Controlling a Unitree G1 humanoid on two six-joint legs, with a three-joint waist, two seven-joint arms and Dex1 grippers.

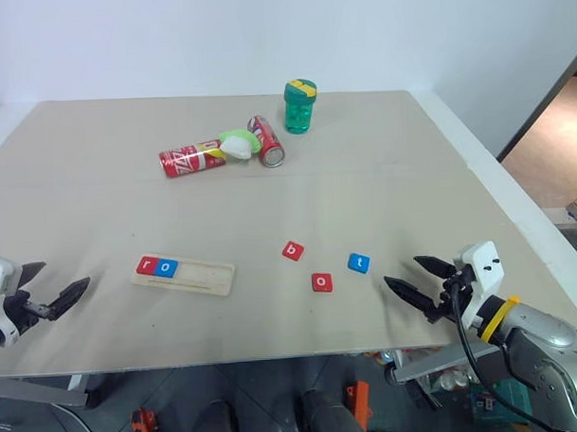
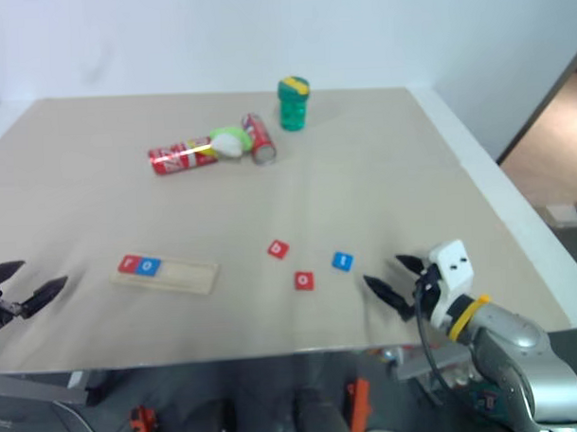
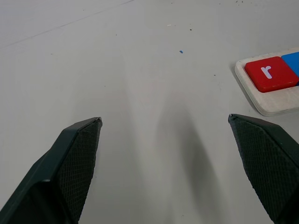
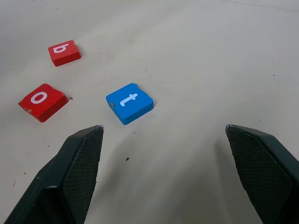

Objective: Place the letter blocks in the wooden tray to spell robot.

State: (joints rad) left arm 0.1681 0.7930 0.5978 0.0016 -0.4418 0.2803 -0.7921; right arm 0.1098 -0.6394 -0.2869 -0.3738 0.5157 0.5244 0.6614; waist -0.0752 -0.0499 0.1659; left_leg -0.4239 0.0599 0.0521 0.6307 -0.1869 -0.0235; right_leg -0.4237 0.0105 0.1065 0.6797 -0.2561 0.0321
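Left eye view: the wooden tray is seen lying near the front edge of the table, left of centre, its long axis running roughly along that edge, with the red r block and the blue o block seated side by side at its left end. Three blocks are left loose on the table toward the front right: the red b block, the red o block and the blue t block. The right gripper is held empty over the front right of the table with its fingers spread wide, aimed toward the loose blocks; the t block is nearest to it, while the b block, judged to be wanted next, lies farthest, beyond the other two. The left gripper is likewise spread and empty at the front left edge, just short of the tray's filled end. Two red cans lying on their sides and a green container are seen toward the far edge, well clear of any path between blocks and tray.
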